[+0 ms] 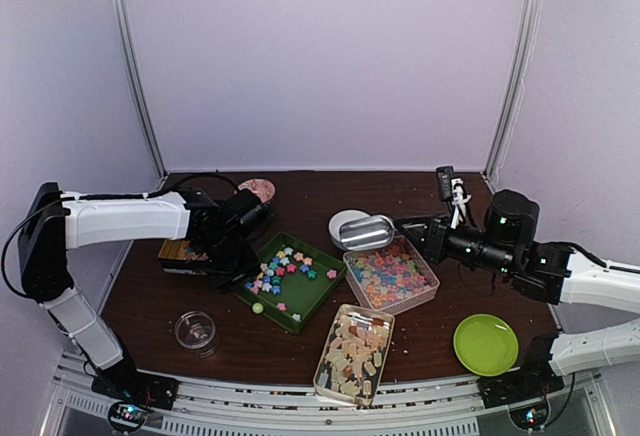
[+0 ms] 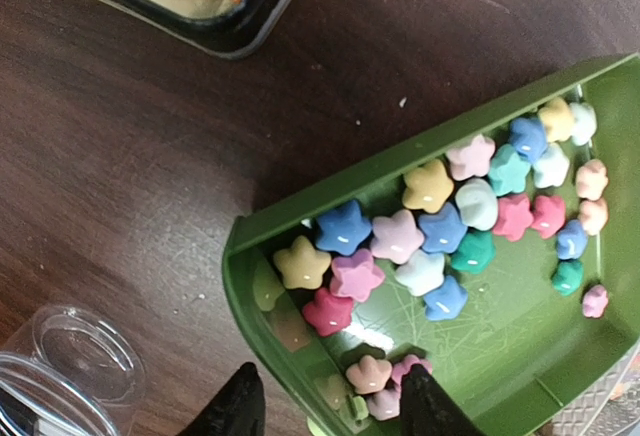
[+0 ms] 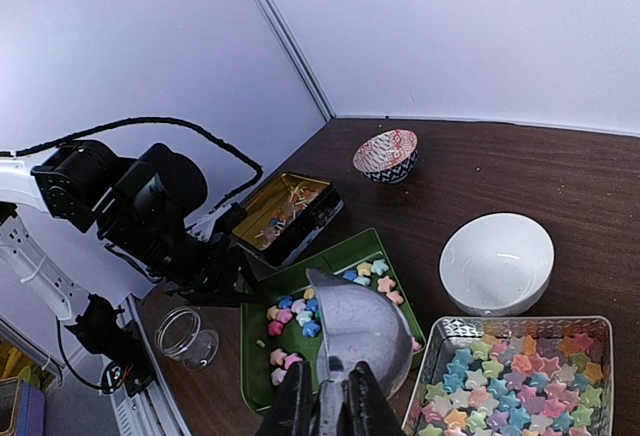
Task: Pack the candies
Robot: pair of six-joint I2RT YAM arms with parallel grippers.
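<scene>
Overhead, the left claw [image 1: 236, 268] is largely hidden under its own wrist, so we go by the wrist view. There only two black fingertips [image 2: 238, 404] show, cut off at the lower edge. They stand apart on either side of the corner wall of a green rectangular plastic tray [image 2: 400, 161], one outside over the dark wooden surface [image 2: 120, 156] and one inside, with a clear gap and nothing pinched. The pastel star-shaped candies [image 2: 400, 236] lie loose on the tray floor just ahead of that claw, the nearest few right beside the inner fingertip. A clear glass jar [image 2: 70, 366] is cropped at the corner of this view, and a black tin [image 2: 230, 41] is cropped at the top, its contents hard to read. The right claw [image 3: 332, 408] is clamped shut on the handle of a silver metal scoop [image 3: 360, 326]. The scoop's back faces the wrist camera, so we cannot tell whether it carries anything. It hangs between the green tray and a clear rectangular tub [image 3: 520, 322], which holds more star candies and is cut off below. A white bowl [image 3: 497, 261] sits just behind. Pale beige chunky candies [image 1: 355, 351] fill a second clear tub [image 1: 318, 381] nearer the bases, well apart from both claws.
</scene>
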